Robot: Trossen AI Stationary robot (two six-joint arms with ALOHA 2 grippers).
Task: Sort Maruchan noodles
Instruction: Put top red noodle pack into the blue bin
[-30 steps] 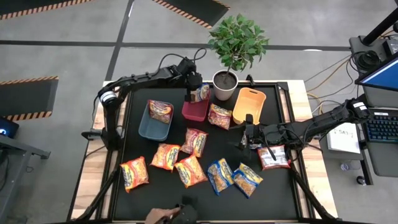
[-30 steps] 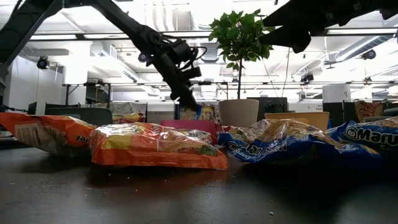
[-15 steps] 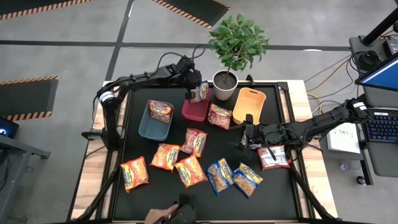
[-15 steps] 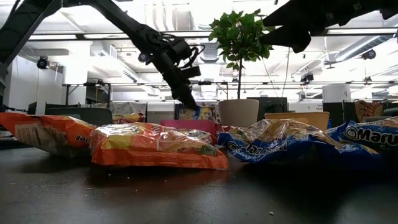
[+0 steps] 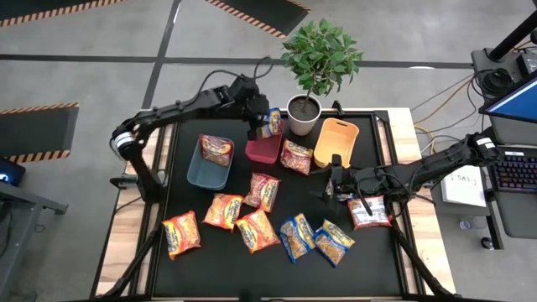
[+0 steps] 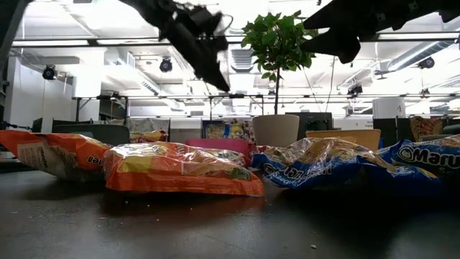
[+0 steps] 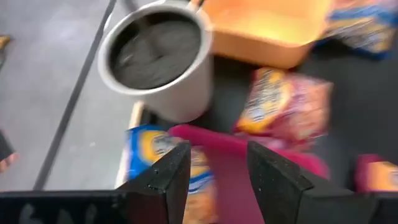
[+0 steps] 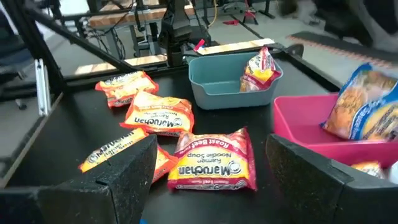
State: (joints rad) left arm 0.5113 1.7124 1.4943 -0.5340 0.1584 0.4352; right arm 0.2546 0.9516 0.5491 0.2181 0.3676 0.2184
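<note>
My left gripper (image 5: 252, 119) hangs open above the far end of the red bin (image 5: 262, 151); it also shows high up in the low view (image 6: 210, 61). A blue-yellow noodle packet (image 5: 271, 123) stands on edge in that bin's far end (image 8: 364, 112), clear of the fingers (image 7: 171, 174). A red-and-orange packet (image 5: 216, 148) lies in the teal bin (image 5: 203, 172). My right gripper (image 5: 336, 181) hovers open near the orange bin (image 5: 336, 141), touching nothing. Several more packets (image 5: 252, 228) lie on the black table.
A potted plant (image 5: 305, 113) stands at the far edge between the red and orange bins. One packet (image 5: 295, 157) lies between those bins, another (image 5: 367, 211) under my right arm. Bare table lies along the near edge (image 5: 277, 281).
My left gripper has opened and let go of the blue-yellow packet, then risen away from the red bin. The packet stays standing in the bin's far end. A person's hand at the near edge has drawn back out of view.
</note>
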